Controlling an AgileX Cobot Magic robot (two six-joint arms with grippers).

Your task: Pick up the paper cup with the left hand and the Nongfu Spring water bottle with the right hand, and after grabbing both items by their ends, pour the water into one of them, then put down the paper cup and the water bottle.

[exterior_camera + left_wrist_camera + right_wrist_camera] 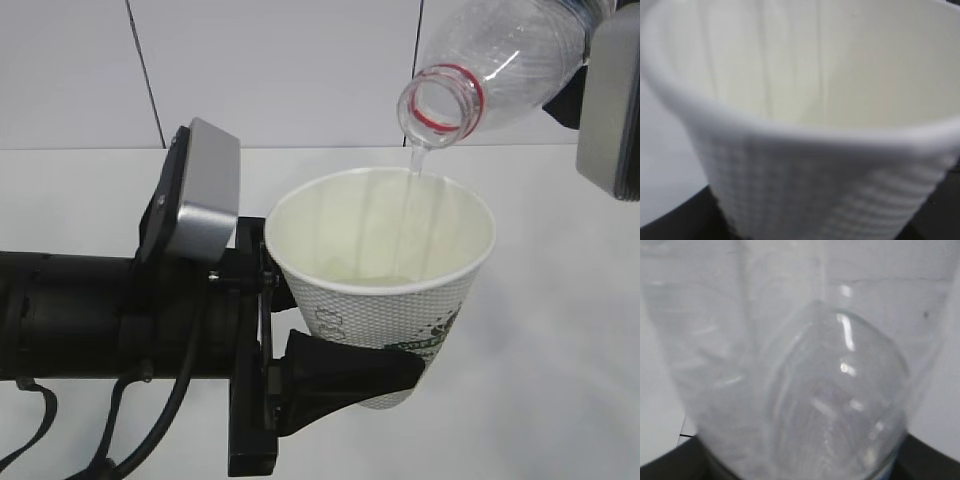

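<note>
Exterior view — the paper cup [385, 285] is held upright and clear of the table [560, 330], clamped low on its wall by the left hand [340, 375], whose black fingers are closed on it. The water bottle [490, 60] is tipped mouth-down from the upper right, its long axis slanting down and leftward, with the neck above the cup's far rim. A thin stream of water [410, 195] is seen falling inside the rim. The right hand [610, 105] is seen only as a grey module and part of a black finger at the bottle's base end.

Left wrist view — the cup [805, 150] fills the frame, blurred; the dark fingers show at the lower left and lower right.

Right wrist view — the bottle [805, 390] is seen end-on, gripped at its base.

Judged: the pour depends on the mouth staying over the cup's opening; set-down is not yet done.
</note>
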